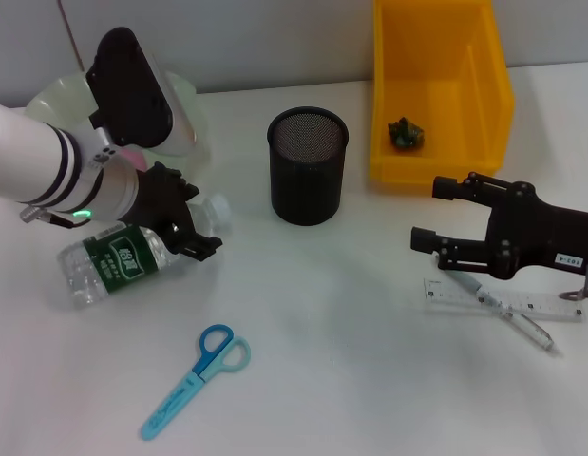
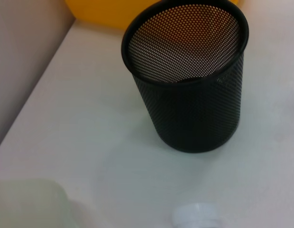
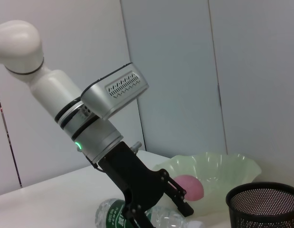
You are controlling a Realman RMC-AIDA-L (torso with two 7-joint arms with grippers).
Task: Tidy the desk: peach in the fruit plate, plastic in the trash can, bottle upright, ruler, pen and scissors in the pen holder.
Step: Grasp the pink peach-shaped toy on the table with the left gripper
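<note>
Scissors (image 1: 196, 380) flat on desk (image 1: 350, 342) at lower left of frame. Left gripper (image 1: 184, 223) at left, fingers open around lying bottle (image 1: 123, 258). Right gripper (image 1: 445, 214) at right, fingers spread wide above ruler (image 1: 502, 302) and pen (image 1: 507, 312).

One bottle (image 1: 113, 261), one scissors (image 1: 197, 380)

Lab bench (plain white tabletop (image 1: 350, 313))

White arms (image 1: 28, 157) — black hands (image 1: 184, 220), green light (image 1: 82, 213)
</note>
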